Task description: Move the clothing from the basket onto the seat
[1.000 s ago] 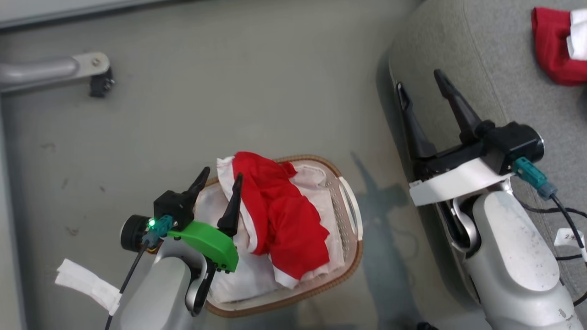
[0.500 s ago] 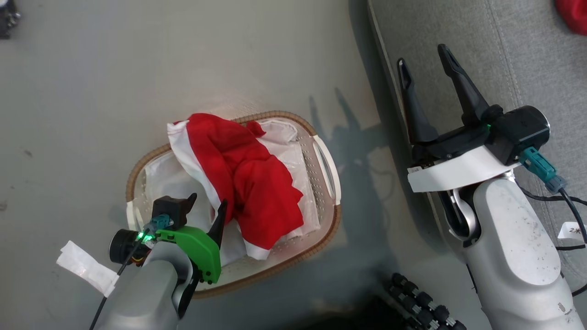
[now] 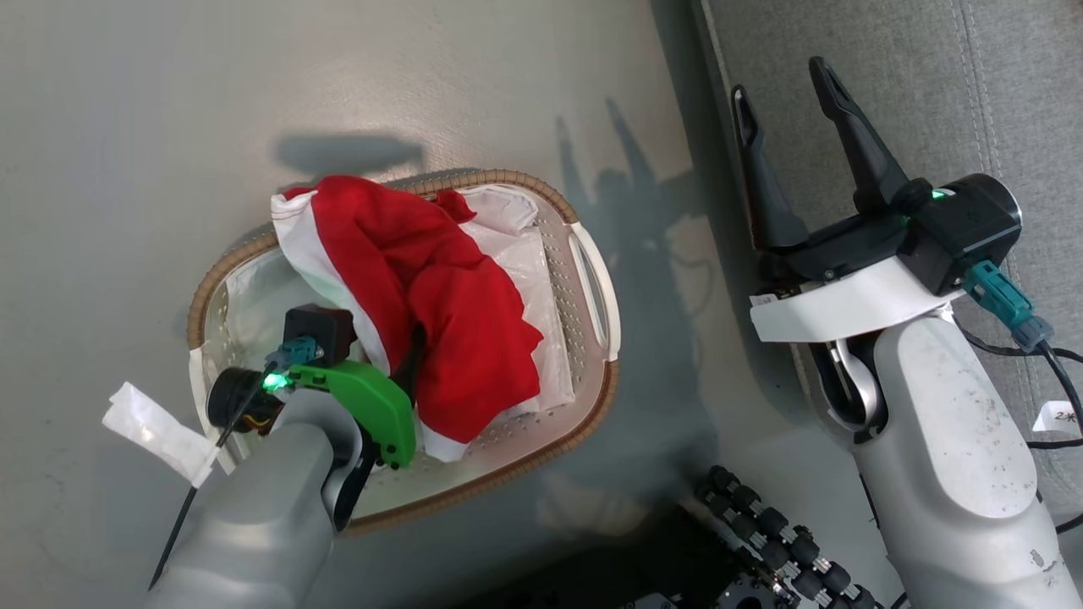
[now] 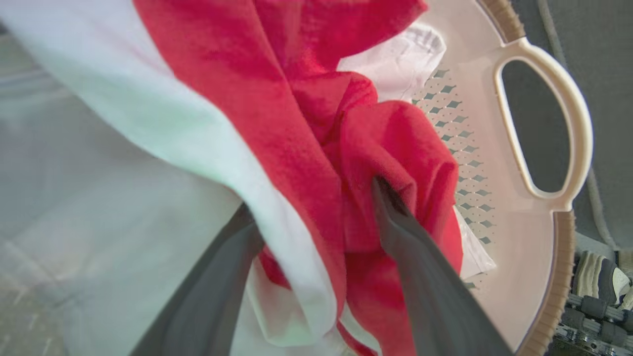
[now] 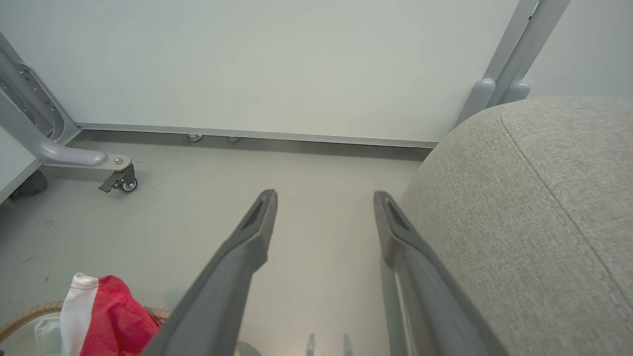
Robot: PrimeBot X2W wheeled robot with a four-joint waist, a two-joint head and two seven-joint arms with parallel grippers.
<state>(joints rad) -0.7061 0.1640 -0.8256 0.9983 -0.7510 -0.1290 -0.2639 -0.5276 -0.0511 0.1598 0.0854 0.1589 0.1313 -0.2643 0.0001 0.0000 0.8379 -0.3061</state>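
Partly done tbh: clothing (image 3: 423,279) is heaped in the basket (image 3: 595,279), some already on the seat (image 3: 888,85). My left gripper (image 4: 312,198) straddles a red fold, jaws wide; right gripper (image 3: 780,85) spread wide too, empty.

Left gripper (image 4: 314,198): both fingertips are buried in the clothing (image 4: 296,99), one behind the white trim and the other inside a red fold; pad contact cannot be told. Basket (image 4: 559,267): floor beneath the gripper covered by cloth; rim cut off by the top and lower edges of the left wrist view. Liner (image 4: 89,232), left of the fingers: blurred, surface unreadable. Seat (image 3: 888,85), beyond the right gripper (image 3: 780,80): cut off by the top and right edges. Tag (image 3: 1053,416), right of that gripper's forearm: writing too small to read, partly cut off. Black rollers (image 3: 778,550), below that gripper: cut off by the bottom edge.
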